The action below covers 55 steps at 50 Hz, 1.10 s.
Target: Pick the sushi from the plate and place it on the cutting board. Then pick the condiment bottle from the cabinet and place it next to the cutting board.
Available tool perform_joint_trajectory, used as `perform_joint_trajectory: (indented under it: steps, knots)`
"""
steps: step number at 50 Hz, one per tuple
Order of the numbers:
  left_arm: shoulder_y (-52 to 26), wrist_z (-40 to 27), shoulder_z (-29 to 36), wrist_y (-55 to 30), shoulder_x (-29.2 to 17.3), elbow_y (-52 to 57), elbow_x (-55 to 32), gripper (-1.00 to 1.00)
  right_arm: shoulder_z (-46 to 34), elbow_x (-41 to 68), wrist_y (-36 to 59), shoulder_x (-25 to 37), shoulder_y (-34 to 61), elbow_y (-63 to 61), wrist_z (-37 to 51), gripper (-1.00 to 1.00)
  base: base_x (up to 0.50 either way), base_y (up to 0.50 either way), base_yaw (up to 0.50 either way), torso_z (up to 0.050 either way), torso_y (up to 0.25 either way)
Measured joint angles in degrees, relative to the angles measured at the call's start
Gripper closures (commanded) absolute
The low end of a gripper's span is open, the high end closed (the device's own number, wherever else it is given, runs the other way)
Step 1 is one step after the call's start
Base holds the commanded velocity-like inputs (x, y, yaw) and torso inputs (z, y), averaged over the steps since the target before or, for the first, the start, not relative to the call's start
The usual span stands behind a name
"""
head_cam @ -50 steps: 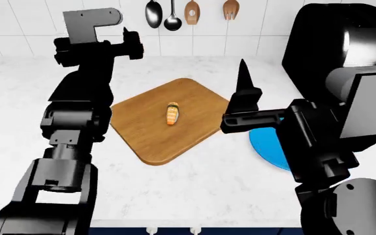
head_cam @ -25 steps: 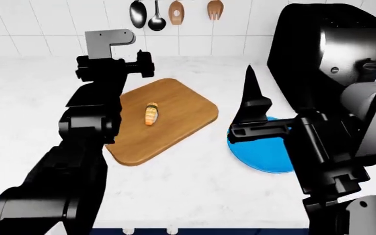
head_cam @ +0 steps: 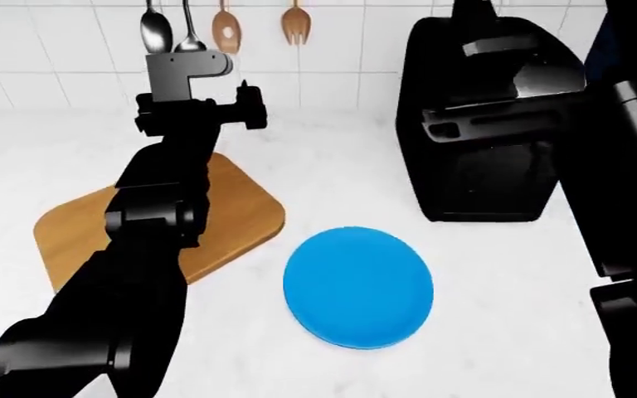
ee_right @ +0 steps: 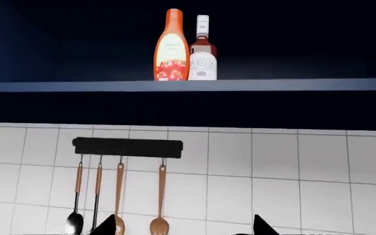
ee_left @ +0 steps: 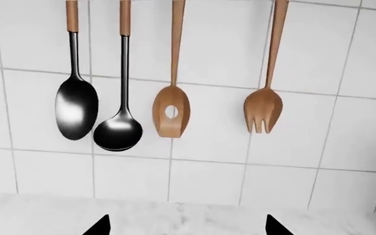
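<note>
The blue plate (head_cam: 357,286) lies bare on the white counter in the head view. To its left the wooden cutting board (head_cam: 246,211) is half covered by my left arm (head_cam: 158,215); the sushi is hidden. My left gripper (ee_left: 186,228) is open with nothing between its fingertips, and it faces the tiled wall. My right gripper (ee_right: 184,226) is open too, raised and pointing at the dark cabinet shelf (ee_right: 188,85). On that shelf, far from the gripper, the orange-red condiment bottle (ee_right: 172,46) stands upright.
A white-labelled bottle (ee_right: 202,49) touches the condiment bottle's side on the shelf. Ladles and wooden utensils (ee_left: 172,110) hang from a black rail (ee_right: 128,145) on the wall. A large black appliance (head_cam: 484,124) stands on the counter behind the plate.
The head view has swung right, so board and plate slid left. The right gripper rose out of the head view. The sushi, seen on the board before, is now behind my left arm.
</note>
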Motion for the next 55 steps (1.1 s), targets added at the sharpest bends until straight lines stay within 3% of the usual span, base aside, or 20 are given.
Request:
perform_joint_trajectory:
  steps: [15, 31, 36, 48, 55]
  knots:
    - [0.2, 0.8, -1.0, 1.6, 0.0, -0.2, -0.2, -1.00, -2.7, 5.9, 5.2, -4.1, 13.2, 8.1, -2.1, -1.00, 0.50, 0.25, 0.00, 0.000, 0.001]
    - [0.4, 1.0, -1.2, 2.1, -0.1, -0.2, -0.2, -1.00, -3.4, 7.4, 6.1, -5.2, 16.0, 10.5, -3.7, -1.00, 0.50, 0.30, 0.00, 0.000, 0.001]
    - [0.4, 1.0, -1.2, 2.1, 0.0, -0.2, -0.2, -1.00, -3.7, 7.7, 6.5, -5.5, 16.6, 10.4, -3.3, -1.00, 0.00, 0.00, 0.00, 0.000, 0.000]
    - [0.5, 1.1, -1.3, 2.0, -0.1, -0.2, -0.2, -1.00, -4.7, 14.3, 5.7, -5.1, 23.3, 6.4, 8.5, -1.00, 0.00, 0.00, 0.00, 0.000, 0.000]
    - [0.5, 1.0, -1.4, 1.9, -0.1, -0.2, -0.2, -1.00, -18.0, 17.3, -6.8, -0.5, 37.9, 1.4, 14.9, -1.00, 0.00, 0.00, 0.00, 0.000, 0.000]
